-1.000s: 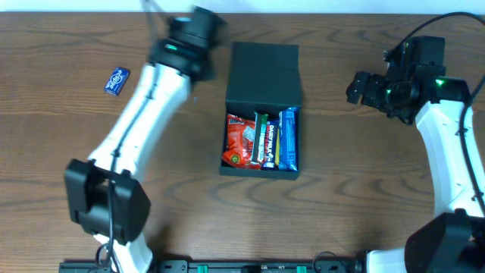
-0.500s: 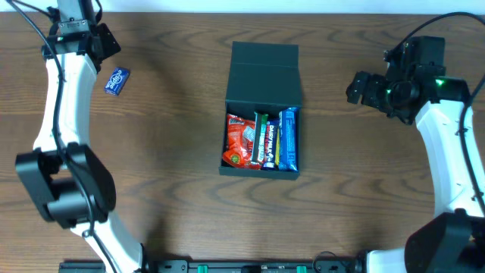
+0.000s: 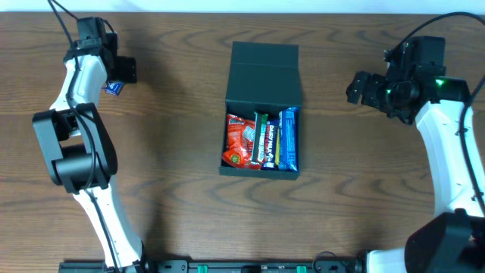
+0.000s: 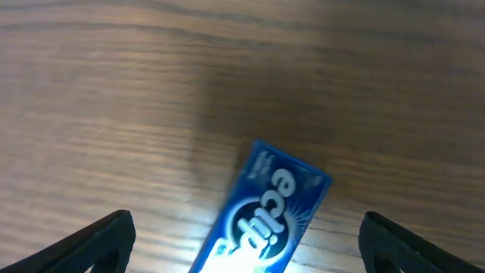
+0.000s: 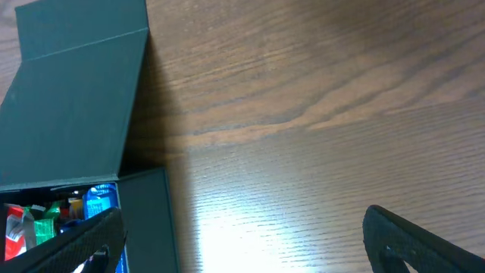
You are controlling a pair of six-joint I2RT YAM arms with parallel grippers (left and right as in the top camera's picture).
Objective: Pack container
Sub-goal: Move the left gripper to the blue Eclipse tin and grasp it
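Centre of table (image 3: 174, 152): container (image 3: 264, 76), flap lid thrown back to the far side. Near half packed with red packet (image 3: 240, 142), green bar (image 3: 266, 140) and blue bar (image 3: 289, 139), side by side. Far left: left gripper (image 4: 244, 241) spread wide, nothing grasped, over blue gum packet (image 4: 261, 216). Packet flat on the wood, tilted, between the jaws, untouched. Right of container, toward far side: right gripper (image 3: 362, 87) likewise spread, empty, over wood, well apart from container.
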